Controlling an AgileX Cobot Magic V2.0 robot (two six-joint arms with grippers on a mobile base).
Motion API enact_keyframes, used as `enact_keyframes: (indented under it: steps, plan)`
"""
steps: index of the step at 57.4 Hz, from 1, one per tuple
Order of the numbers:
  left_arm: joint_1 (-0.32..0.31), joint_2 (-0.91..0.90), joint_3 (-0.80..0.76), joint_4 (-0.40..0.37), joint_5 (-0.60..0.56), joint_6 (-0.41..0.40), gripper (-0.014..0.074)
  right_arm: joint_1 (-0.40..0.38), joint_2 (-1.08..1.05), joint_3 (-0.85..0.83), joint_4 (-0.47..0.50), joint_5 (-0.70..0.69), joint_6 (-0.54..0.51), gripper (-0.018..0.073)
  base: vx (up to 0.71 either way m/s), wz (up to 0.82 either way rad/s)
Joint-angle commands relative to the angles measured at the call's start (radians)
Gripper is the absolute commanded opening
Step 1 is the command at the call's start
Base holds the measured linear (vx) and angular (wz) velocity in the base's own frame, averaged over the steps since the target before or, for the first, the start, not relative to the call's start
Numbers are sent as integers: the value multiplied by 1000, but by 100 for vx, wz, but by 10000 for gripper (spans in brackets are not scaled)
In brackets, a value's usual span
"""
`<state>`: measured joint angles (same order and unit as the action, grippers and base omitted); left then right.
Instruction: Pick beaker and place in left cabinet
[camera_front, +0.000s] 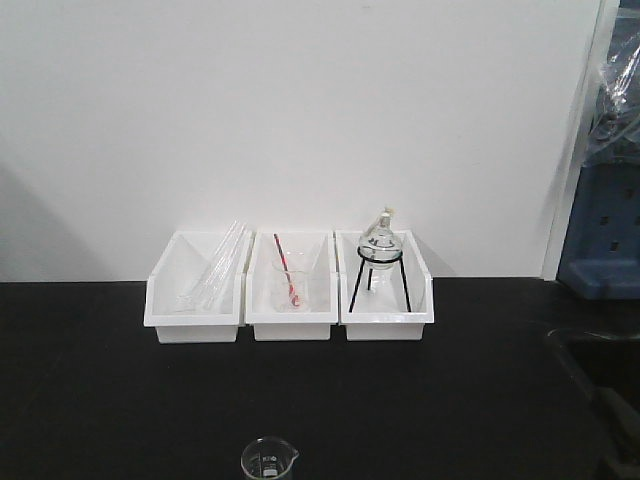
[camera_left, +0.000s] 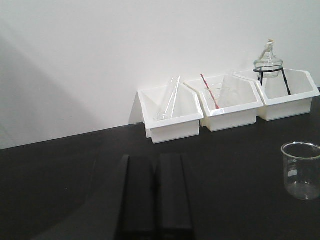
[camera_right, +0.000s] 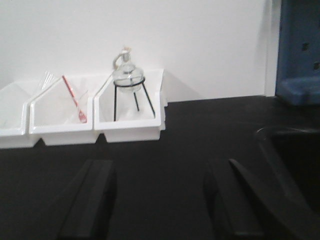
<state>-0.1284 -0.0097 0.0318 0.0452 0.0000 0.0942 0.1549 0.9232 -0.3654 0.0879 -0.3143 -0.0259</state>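
Note:
The beaker (camera_front: 268, 460), small and of clear glass with a pour spout, stands upright on the black bench at the bottom edge of the front view. In the left wrist view the beaker (camera_left: 300, 170) is at the right edge, well to the right of my left gripper (camera_left: 156, 159). That gripper is shut with nothing in it, well above the bench. My right gripper (camera_right: 160, 167) is open, its fingers wide apart over bare bench, and the beaker does not show in its view. The left cabinet is the left one of the white bins.
Three white bins stand in a row against the wall: one with glass tubes (camera_front: 195, 290), one with a beaker and red rod (camera_front: 290, 285), one with a round flask on a black tripod (camera_front: 382, 280). A blue object (camera_front: 605, 235) and a dark sink-like recess (camera_front: 600, 370) lie at the right.

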Motion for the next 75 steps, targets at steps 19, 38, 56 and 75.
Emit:
enact_keyframes:
  steps: [19,38,56,75]
  plan:
    - [-1,-19,16,-3,-75,-3,1,417,497,-95,-234,-468,-3,485,0,0]
    - [-1,-19,16,-3,-75,-3,1,504,811,-293,-221,-457,-1,552,0,0]
    - [-1,-19,16,-3,-75,-3,1,504,954,-424,-224,-461,16,554,0,0]
    - [-1,-19,16,-3,-75,-3,1,504,1080,-545,-224,-439,26,607,0,0]
